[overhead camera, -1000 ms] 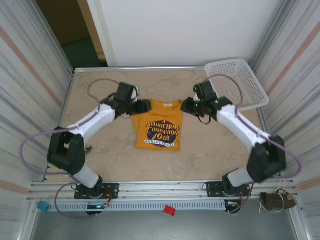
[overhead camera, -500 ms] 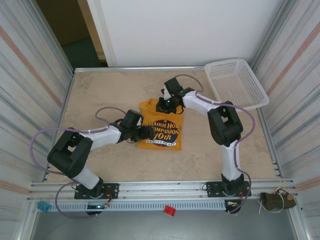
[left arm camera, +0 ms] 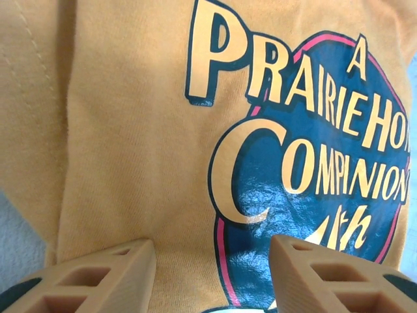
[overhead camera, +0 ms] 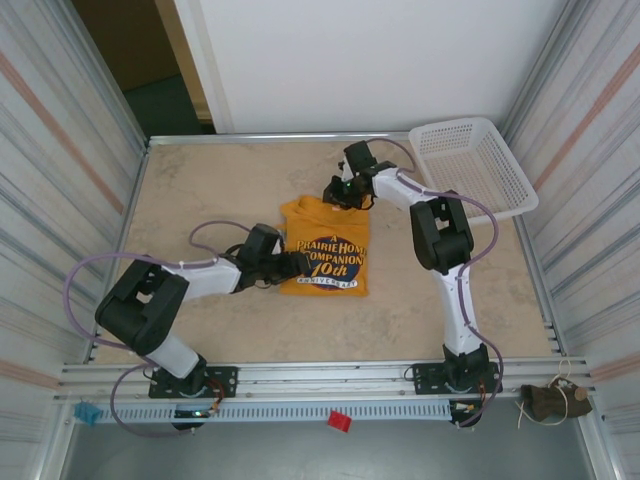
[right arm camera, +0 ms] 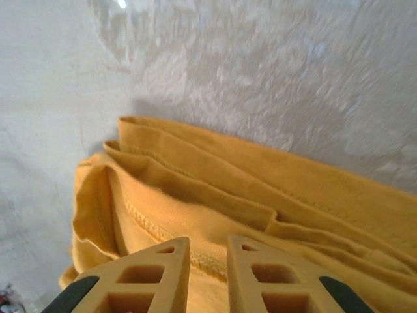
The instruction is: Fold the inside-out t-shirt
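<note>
Beige marbled tabletop [overhead camera: 200, 190] is flanked by striped, curtain-like walls, with a white perforated plastic basket [overhead camera: 470, 165] at the 2 o'clock corner.

**Workpiece.** The mustard orange-yellow cotton t-shirt [overhead camera: 325, 250] lies at the table centre as a compact, roughly rectangular stack with its dark printed panel facing up. In the right wrist view, several hemmed layers are stacked at its 12 o'clock edge.

**Left gripper** [overhead camera: 298, 265]. It is positioned at the 9 o'clock edge of the shirt. In its wrist view [left arm camera: 212, 251] the fingers stand well apart, low over the printed panel. No cloth is between them.

**Right gripper** [overhead camera: 333, 192]. It is positioned at the 12 o'clock edge. In its wrist view [right arm camera: 208, 244] the fingers are nearly together with a narrow gap. No fabric is visibly pinched.

**Step in hand (judged).** The shirt appears largely folded. The remaining work is likely a last fold or a squaring of the stack.

**Procedure.**
1. Lower each gripper to the table beside the edge before closing.
2. Capture every layer of the edge, since a partial grip will peel the stack apart.
3. Lift low and carry both corners together.
4. Align the moving edge with the opposite edge, then release.

**Caution.** The loose layers at 12 o'clock may slide or bunch if they are dragged.
</note>
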Tool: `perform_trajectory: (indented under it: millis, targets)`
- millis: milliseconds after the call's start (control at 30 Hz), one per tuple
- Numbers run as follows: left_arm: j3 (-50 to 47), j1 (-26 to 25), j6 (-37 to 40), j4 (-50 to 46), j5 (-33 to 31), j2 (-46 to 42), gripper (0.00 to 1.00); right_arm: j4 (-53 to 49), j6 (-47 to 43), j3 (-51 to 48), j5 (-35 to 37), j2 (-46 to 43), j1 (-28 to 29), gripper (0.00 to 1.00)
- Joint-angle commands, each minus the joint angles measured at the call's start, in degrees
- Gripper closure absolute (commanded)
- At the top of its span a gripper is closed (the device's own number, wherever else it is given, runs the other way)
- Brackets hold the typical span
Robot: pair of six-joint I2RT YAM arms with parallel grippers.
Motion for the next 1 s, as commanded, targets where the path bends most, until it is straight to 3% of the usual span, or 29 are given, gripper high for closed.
perform_trajectory:
  millis: [0,133,233,333,467,633,967]
  targets:
    - [-4.73,-1.43,-2.23,-9.78,0.24,1.47,0.49,-0.65,-1.72,0.22,-1.84,-3.4,0.32,0.78]
    - [1.65,-1.08,1.71,-18.24,-1.39,-6.14,0.46,1.14,-2.27,-8.27,-1.54,-13.51,0.47,0.79]
    - [10.93,2.42,6.01,-24.4,-1.74,-8.54,0.44,2.39,-1.9,-18.63,0.05,-22.64,0.88,0.82]
    - [20.61,7.72,10.0,-28.07,-0.09,-5.53,0.44,4.13,-0.01,-29.27,1.51,-30.58,2.18,0.84]
    - [34.63,13.02,16.26,-35.24,0.15,4.67,0.46,7.9,4.11,-41.0,4.39,-37.92,7.3,0.87]
    - [46.6,13.56,22.57,-42.66,-3.96,15.53,0.46,10.39,6.73,-46.36,7.97,-37.35,12.48,0.9]
    - [55.77,10.29,30.55,-43.87,-13.12,24.79,0.46,12.64,8.83,-49.13,7.9,-31.02,12.8,0.96]
